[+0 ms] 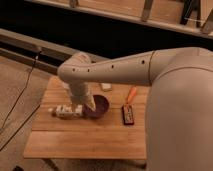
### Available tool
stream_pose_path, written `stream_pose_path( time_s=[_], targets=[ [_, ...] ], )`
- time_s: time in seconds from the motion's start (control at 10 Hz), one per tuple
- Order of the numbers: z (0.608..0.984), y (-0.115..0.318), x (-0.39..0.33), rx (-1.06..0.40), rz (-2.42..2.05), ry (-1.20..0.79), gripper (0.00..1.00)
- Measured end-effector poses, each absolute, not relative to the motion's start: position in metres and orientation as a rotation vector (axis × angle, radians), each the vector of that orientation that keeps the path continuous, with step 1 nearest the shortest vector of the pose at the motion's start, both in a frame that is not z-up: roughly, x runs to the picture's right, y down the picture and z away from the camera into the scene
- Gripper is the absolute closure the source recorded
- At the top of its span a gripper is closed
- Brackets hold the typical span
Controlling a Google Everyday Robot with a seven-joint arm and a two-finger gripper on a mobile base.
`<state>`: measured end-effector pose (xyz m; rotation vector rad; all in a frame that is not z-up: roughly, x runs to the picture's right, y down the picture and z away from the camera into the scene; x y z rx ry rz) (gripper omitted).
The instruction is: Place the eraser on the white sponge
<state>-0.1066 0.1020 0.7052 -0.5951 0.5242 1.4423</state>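
Observation:
The eraser (128, 114), a small black block with reddish and pale marks, lies on the wooden table (85, 137) near its right edge. The white sponge (106, 86), a small pale pad, lies at the back of the table, partly behind my arm. My arm reaches down over the table's left-middle. The gripper (84, 109) hangs well above the purple bowl's (100, 106) left rim, left of the eraser and in front of the sponge. It touches neither of them.
A white labelled bottle (64, 110) lies on its side left of the bowl. A slender orange stick (131, 94) lies behind the eraser. My large pale arm body covers the table's right side. Dark rails run behind the table.

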Motion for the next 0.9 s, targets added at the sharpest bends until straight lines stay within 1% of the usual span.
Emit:
stream_pose_path(
  time_s=[0.3,0.6,0.9],
  targets=[
    [0.721,0.101,-0.090,-0.623,1.463,0.532,0.35],
    [0.739,0.102,-0.056,-0.654,1.468,0.523,0.35],
    [0.762,0.107,0.006,-0.650,1.522,0.527,0.35]
  ],
)
